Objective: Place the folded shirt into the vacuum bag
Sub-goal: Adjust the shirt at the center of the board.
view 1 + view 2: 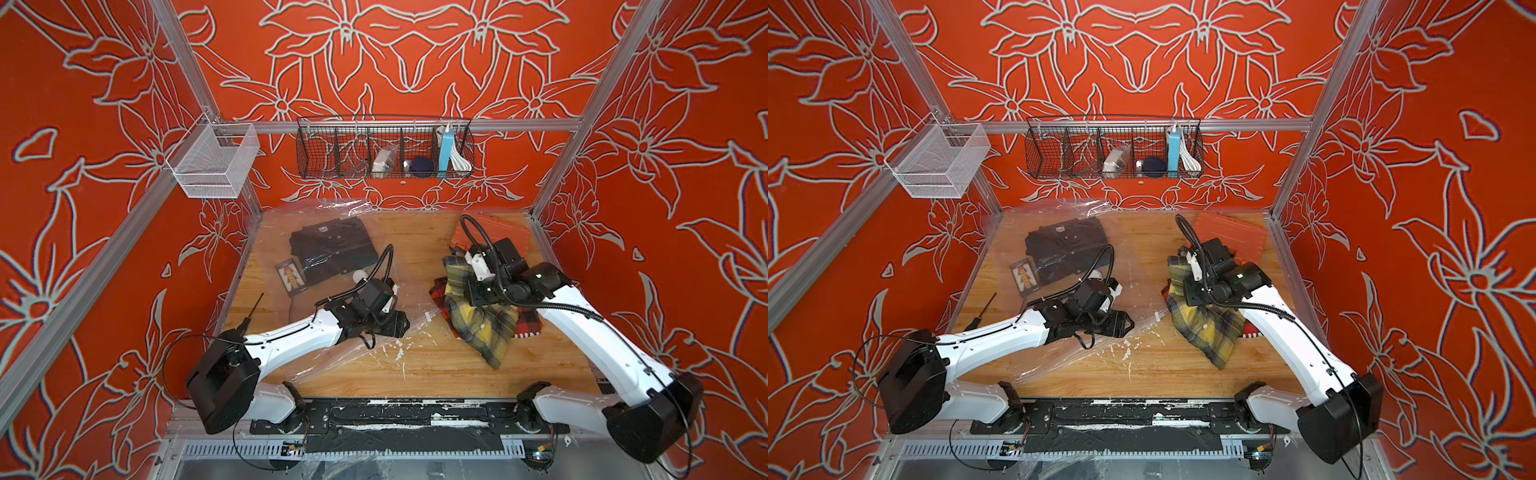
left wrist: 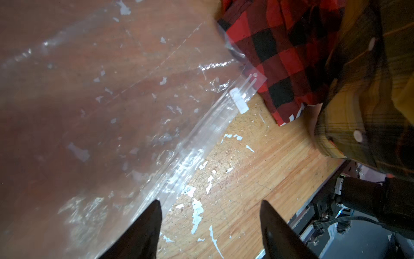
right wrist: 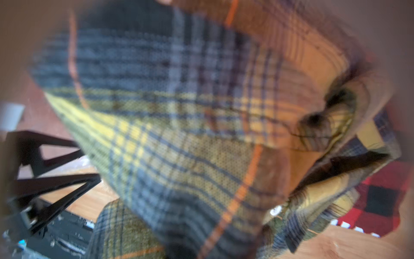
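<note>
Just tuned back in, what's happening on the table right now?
The right gripper is shut on the yellow shirt, holding it bunched over the red shirt. The left gripper hangs open at the zip edge of the vacuum bag. A black shirt shows through the plastic. The yellow shirt is not in the bag yet.

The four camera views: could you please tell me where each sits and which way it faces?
Top views: above the arms' bases, looking down at the table; left arm and right arm show.
Left wrist: on the left arm, facing the vacuum bag zip edge; open left end effector shows.
Right wrist: on the right arm, filled by the yellow plaid shirt; its own body indiscernible.
Shared: both wrist views catch the red plaid shirt.
</note>
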Available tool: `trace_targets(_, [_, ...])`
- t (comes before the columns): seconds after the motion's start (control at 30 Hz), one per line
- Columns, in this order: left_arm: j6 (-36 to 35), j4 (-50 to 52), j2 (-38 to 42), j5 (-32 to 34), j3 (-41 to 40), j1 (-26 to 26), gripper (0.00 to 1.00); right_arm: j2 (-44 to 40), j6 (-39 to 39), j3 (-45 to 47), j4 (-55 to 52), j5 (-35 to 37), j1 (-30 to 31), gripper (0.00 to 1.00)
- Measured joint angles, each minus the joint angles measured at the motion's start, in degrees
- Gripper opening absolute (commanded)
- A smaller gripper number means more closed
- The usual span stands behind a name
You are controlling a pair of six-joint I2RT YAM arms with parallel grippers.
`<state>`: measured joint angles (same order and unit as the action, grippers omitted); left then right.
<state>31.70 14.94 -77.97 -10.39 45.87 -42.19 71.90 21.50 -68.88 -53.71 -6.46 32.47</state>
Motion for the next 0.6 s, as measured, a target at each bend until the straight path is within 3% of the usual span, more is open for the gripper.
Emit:
trace_targets(0.13, [1.8,4.4,5.5,0.6,-1.3,7.1,0.68,7.7,0.2,-0.9,2.7,0.5,8.0,0.03])
trace_targets(0.23, [2.8,9.1,14.2,2.9,-2.1,14.3,0.69,14.0,0.7,-0.9,6.2,1.1,12.7,0.15])
trace_targets(0.27, [2.9,10.3,16.7,3.4,-2.2,16.1,0.7,16.0,1.2,-0.9,7.3,1.1,13.7,0.24])
trace_targets(0.37, [2.9,12.9,20.1,3.7,-2.9,18.0,0.71,21.3,2.4,-0.9,10.8,0.5,14.8,0.51])
trace_targets(0.47, [3.2,14.3,19.1,1.6,-4.0,18.2,0.74,24.7,2.7,-1.1,12.7,-3.5,14.5,0.68])
trace_targets(0.6, [3.3,16.5,17.2,-2.1,-3.8,18.2,0.79,23.0,2.4,-0.4,13.2,-12.6,11.4,0.74])
